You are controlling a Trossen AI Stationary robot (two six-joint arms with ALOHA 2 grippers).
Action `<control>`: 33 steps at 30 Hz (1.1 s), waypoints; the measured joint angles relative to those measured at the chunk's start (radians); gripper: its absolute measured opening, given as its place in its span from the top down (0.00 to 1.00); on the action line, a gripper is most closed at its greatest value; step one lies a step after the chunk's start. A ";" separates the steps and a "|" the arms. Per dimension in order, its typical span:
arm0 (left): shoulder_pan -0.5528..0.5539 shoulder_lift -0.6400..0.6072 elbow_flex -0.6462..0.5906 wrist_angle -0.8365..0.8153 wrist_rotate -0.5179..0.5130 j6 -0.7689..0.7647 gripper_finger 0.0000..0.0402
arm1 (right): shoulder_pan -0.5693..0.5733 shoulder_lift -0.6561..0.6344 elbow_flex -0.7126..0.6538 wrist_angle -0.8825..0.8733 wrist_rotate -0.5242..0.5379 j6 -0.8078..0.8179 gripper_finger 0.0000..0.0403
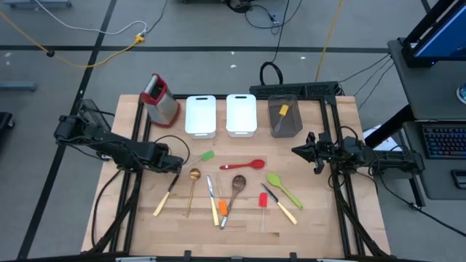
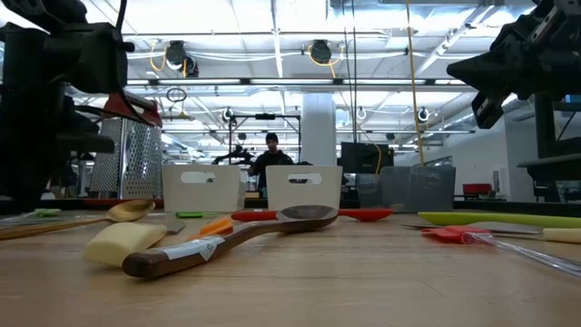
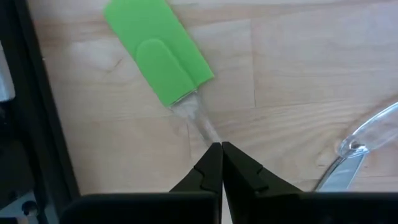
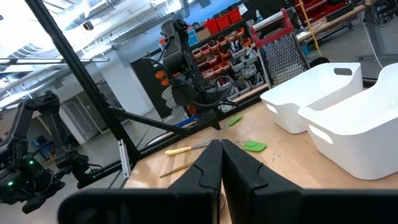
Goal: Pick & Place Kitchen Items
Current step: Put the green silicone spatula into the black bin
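The left gripper point(image 3: 221, 146) sits low over the desk point(image 1: 320, 225), right at the clear handle of the green spatula point(image 3: 158, 53), fingertips pinched together on or just above that handle. Can't tell for sure if it actually has hold of it. The spatula's long axis runs straight away from the gripper, blade at the far end, so any lift goes from the handle tip. In the high view the spatula lies just in front of the left white tray point(image 1: 200, 115). The right gripper point(image 1: 309, 151) waits with fingers together, well off to the side of the trays, holding nothing.
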 joint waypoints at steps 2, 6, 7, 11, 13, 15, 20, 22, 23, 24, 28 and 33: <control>0.000 0.000 0.001 0.000 -0.001 0.000 0.97 | 0.000 0.000 0.000 0.000 0.000 0.000 1.00; 0.000 -0.001 0.001 0.000 -0.001 -0.001 0.99 | 0.000 0.000 0.000 0.000 0.000 0.000 1.00; 0.000 -0.002 0.001 0.000 -0.001 -0.003 0.99 | 0.000 0.000 0.000 0.000 0.000 0.000 1.00; 0.000 -0.003 0.002 0.000 -0.018 -0.025 0.96 | 0.000 0.000 0.000 0.000 0.000 0.000 1.00; 0.000 -0.004 0.002 0.001 -0.043 -0.046 0.95 | 0.000 0.000 0.000 0.000 0.000 0.000 1.00; 0.000 -0.004 0.002 0.003 -0.075 -0.075 0.93 | 0.000 0.000 0.000 0.000 0.000 0.000 1.00; 0.000 -0.004 0.002 0.005 -0.131 -0.129 0.93 | 0.000 0.000 0.000 0.000 0.000 0.000 1.00; 0.000 -0.004 0.002 0.005 -0.148 -0.142 0.93 | 0.000 0.000 0.000 0.000 0.000 0.000 1.00; 0.000 -0.004 0.002 0.005 -0.158 -0.153 0.93 | 0.000 0.000 0.000 0.000 0.000 0.000 1.00; 0.000 -0.004 0.002 0.006 -0.166 -0.160 0.93 | 0.000 0.000 0.000 0.000 0.000 0.000 1.00; 0.000 -0.004 0.002 0.006 -0.176 -0.172 0.90 | 0.000 0.000 0.000 0.000 0.000 0.000 1.00; 0.000 -0.004 0.002 0.006 -0.189 -0.180 0.79 | 0.000 0.000 0.000 -0.005 0.000 -0.002 1.00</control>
